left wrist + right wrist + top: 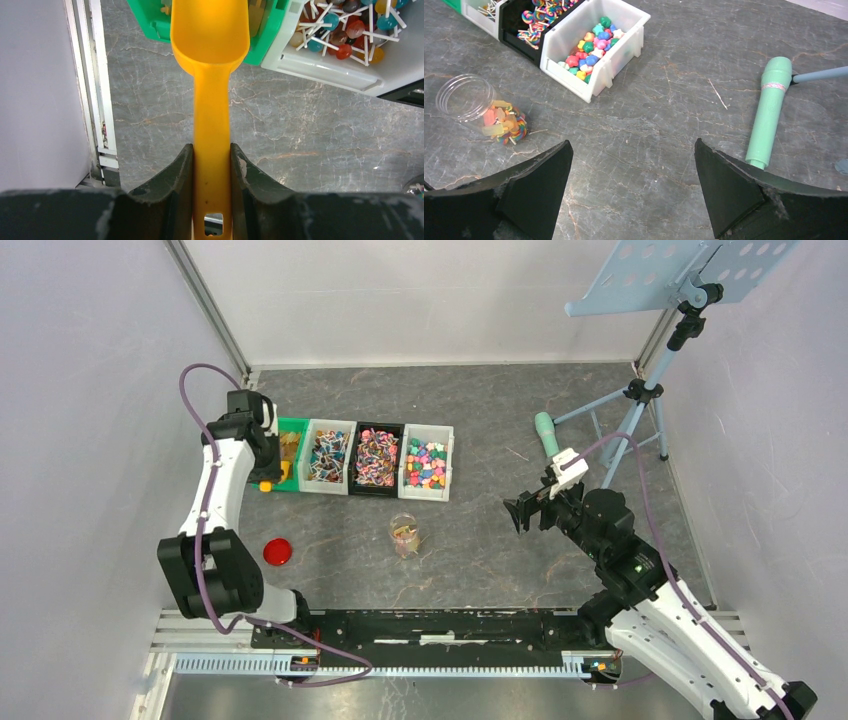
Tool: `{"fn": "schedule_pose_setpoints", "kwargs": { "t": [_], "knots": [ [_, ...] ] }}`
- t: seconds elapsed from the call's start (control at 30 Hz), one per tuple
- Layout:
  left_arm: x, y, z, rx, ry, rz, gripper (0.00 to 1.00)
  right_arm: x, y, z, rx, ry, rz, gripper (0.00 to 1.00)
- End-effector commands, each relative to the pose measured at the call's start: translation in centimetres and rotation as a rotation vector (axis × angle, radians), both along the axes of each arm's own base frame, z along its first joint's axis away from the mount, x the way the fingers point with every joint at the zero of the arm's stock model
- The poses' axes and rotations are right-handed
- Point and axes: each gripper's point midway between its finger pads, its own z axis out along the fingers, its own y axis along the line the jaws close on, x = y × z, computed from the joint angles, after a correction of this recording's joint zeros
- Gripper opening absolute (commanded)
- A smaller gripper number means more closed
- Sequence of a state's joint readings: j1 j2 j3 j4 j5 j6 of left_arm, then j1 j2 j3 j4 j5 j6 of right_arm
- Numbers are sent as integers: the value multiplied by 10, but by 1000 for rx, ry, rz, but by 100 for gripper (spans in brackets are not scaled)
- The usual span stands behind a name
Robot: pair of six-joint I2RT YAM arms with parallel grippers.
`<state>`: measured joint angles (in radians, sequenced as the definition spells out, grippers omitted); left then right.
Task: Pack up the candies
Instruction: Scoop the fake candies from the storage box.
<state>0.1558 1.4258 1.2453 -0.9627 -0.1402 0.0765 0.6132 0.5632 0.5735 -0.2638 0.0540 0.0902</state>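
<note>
A dark grey, marble-veined worktop (500, 410) is closed in by plain pale walls (420, 290) along its left, far and right edges. A bare metal post (210, 305) rises at the far left corner. Near the far right corner stands a tripod stand (641, 392) carrying a tilted, perforated pale blue tray (650, 275). The light is soft and even.

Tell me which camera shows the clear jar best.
Right wrist: the jar is close, its open mouth and the candies inside plain. Top external shows the jar small and far. Left wrist does not clearly show it.
</note>
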Motion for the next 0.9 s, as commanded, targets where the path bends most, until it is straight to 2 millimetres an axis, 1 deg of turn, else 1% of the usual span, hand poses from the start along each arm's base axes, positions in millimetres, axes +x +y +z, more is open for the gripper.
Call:
{"fn": "schedule_pose_setpoints", "kwargs": {
  "t": [0.0,0.23,0.4,0.5,0.63,0.87],
  "knots": [
    [10,9,1,42,-19,-14,2,3,-3,28,45,-53,-28,98],
    [29,2,-9,-6,-50,-22,2,3,-4,24,59,-39,-43,98],
    [34,0,-20,-19,-53,-33,2,5,-2,29,65,-38,-46,98],
    [38,-3,-28,-32,-95,-43,2,5,-2,28,58,-32,-47,98],
    [36,-7,-34,-50,-132,-36,2,5,-2,29,58,-28,-48,98],
    [32,-6,-36,-40,-158,-15,2,5,-1,31,64,-26,-43,98]
  ]
}}
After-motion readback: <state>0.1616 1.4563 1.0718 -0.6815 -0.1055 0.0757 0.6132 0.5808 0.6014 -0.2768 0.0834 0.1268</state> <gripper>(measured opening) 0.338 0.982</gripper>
